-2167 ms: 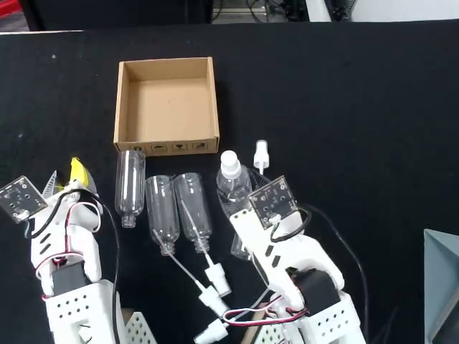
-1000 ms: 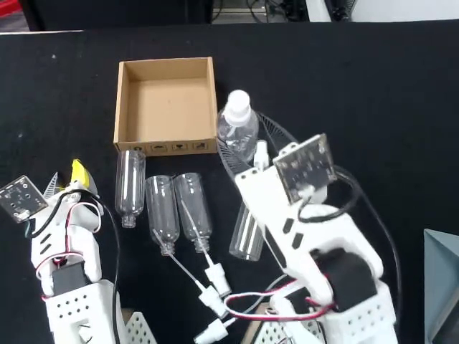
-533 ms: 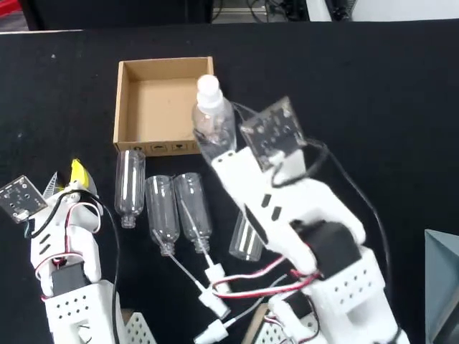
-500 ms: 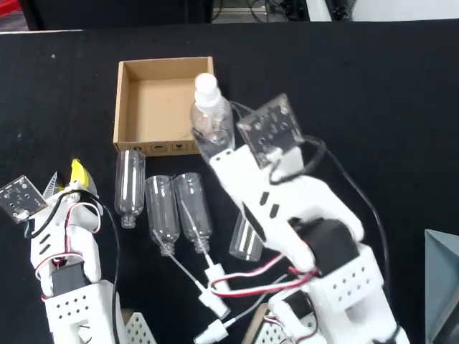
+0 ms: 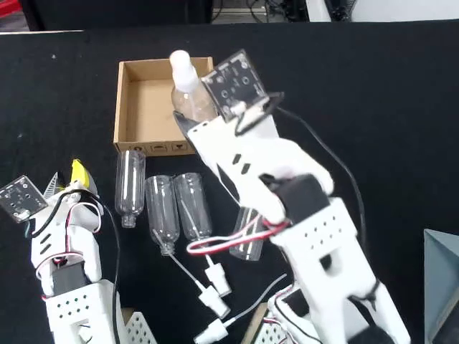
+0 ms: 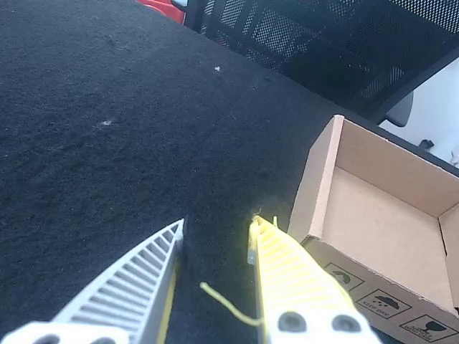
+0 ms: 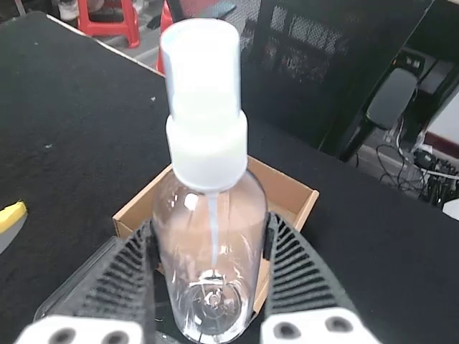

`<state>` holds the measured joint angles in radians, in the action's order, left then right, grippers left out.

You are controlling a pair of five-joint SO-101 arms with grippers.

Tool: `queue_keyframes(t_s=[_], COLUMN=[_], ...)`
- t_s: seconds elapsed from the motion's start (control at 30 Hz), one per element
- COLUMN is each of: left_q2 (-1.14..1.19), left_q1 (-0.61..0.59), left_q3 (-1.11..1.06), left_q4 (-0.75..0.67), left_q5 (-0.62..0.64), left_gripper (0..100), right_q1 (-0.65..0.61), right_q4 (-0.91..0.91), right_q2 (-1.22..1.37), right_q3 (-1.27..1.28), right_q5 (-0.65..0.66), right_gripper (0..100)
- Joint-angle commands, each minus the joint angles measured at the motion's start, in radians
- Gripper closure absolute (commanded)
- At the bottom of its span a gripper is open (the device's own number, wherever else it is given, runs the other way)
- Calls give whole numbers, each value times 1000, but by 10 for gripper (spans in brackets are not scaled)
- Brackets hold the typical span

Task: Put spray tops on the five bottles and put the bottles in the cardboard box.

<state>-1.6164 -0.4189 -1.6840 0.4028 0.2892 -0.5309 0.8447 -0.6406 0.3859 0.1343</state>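
My right gripper point(image 5: 192, 115) is shut on a clear bottle point(image 5: 188, 97) with a white spray top point(image 5: 179, 61) and holds it upright over the near right part of the cardboard box point(image 5: 122, 107). In the right wrist view the bottle point(image 7: 208, 244) stands between the fingers, its spray top point(image 7: 204, 107) up, with the box point(image 7: 295, 192) behind it. Three uncapped bottles point(image 5: 162, 209) lie in front of the box, and a further one point(image 5: 247, 242) lies partly under the right arm. Loose spray tops point(image 5: 216, 290) lie near the front edge. My left gripper point(image 6: 215, 229) stands open and empty, short of the box point(image 6: 373, 215).
A grey object point(image 5: 441, 279) stands at the table's right edge. The black tabletop stretches bare to the right of and behind the box. The left gripper's yellow finger point(image 7: 11, 215) shows far off in the right wrist view.
My right arm has carried the capped bottle up from the table and leftward, from in front of the box's near right corner to over the box. The left arm has stayed still.
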Motion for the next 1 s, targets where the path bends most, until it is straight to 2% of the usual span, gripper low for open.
queue_keyframes(t_s=[0.0,0.13,0.97], left_q2=[-14,-14,-14], left_q1=[-2,-2,-1], left_q3=[-25,-25,-25], left_q4=[11,11,6], left_q5=[-9,-9,-9], left_gripper=[863,863,863], right_q1=[-18,-18,-18], right_q4=[-32,-40,-466], right_q2=[50,124,456], right_q3=[-114,-174,-185], right_q5=[-11,-11,-11], right_gripper=[975,973,972])
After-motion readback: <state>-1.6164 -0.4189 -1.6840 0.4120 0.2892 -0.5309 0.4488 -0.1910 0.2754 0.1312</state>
